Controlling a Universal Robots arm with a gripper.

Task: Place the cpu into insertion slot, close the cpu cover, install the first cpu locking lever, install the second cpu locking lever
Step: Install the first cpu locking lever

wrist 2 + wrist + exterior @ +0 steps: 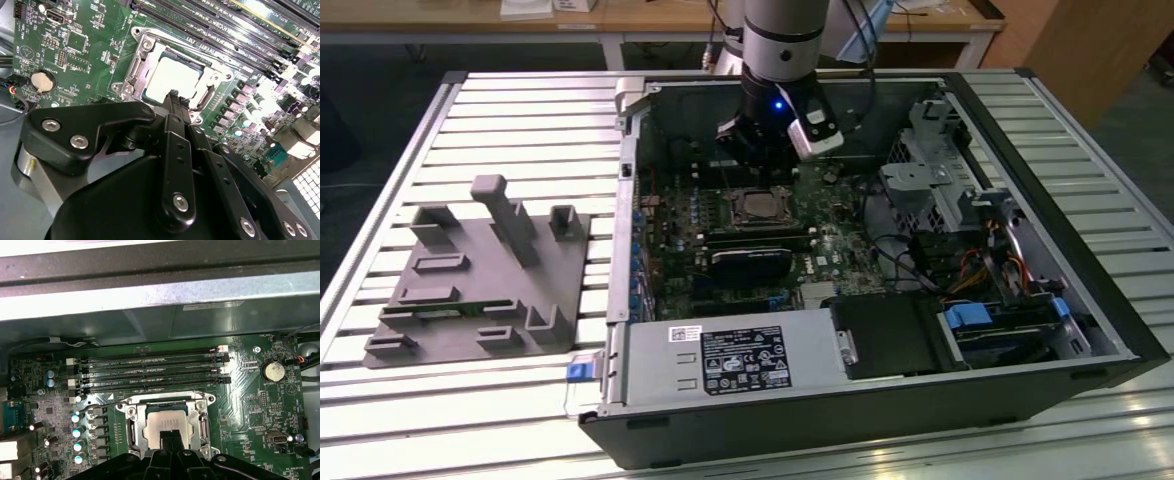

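The open computer case (1101, 300) lies on its side on the slatted table (520, 130); a grey fixture block (480, 275) stands beside it, toward the exterior view's left. The arm reaches down into the case over the green motherboard (834, 262).

The cpu (172, 79) sits flat in its socket, silver top facing up; it also shows in the first wrist view (167, 421). The cpu cover (136, 74) lies down over it, framing the chip on all sides. A thin wire lever (107, 404) beside the socket appears to stand clear of its catch, though the angle leaves this uncertain.

The gripper (175, 98) hangs just above the socket's middle; its fingers are pressed together and carry nothing. The memory slots (150, 367) run along the socket's far side; a coin battery (273, 371) sits well apart from it.
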